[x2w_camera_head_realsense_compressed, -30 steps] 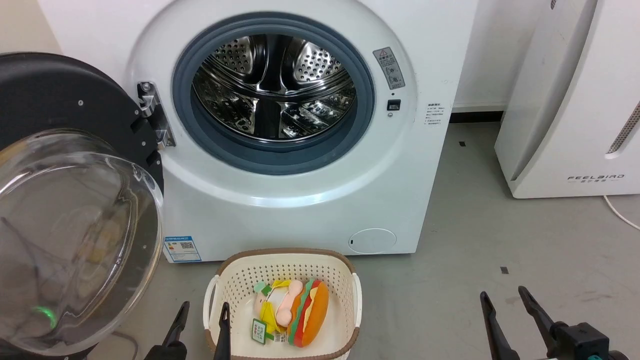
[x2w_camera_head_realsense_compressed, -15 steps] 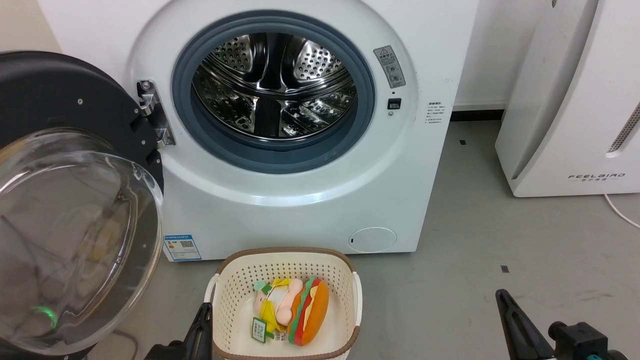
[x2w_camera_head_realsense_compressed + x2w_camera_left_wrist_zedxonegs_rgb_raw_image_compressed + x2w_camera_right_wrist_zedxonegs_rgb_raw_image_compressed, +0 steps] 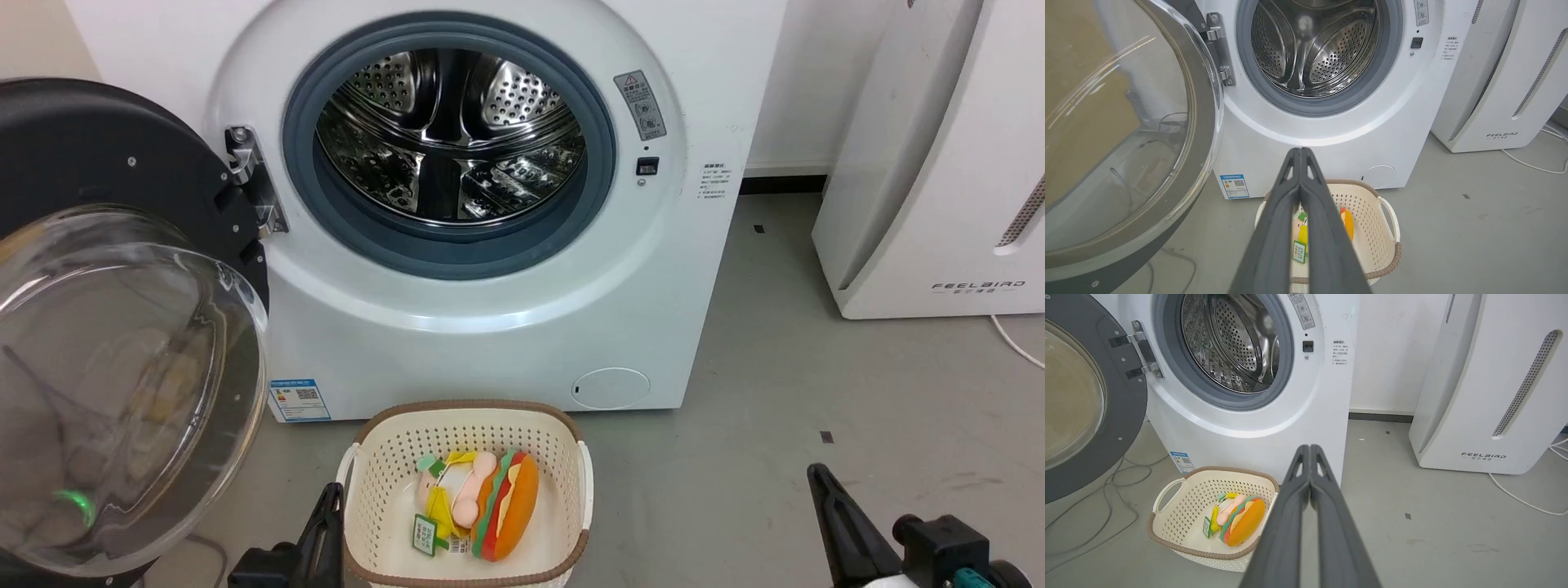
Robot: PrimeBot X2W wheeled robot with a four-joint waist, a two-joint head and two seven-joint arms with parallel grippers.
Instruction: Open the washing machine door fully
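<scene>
The left gripper [image 3: 331, 490] and right gripper [image 3: 816, 472] hang low, each with its fingers [image 3: 1276, 228] pressed together, pointing forward

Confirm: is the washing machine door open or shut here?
Open. The washing machine door stands swung out left on its hinge, clear of the opening, leaving the steel drum and grey rubber ring exposed.

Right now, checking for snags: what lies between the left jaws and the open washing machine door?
Bare grey floor with a thin cable lying near the washing machine door, as the left wrist view shows.
</scene>
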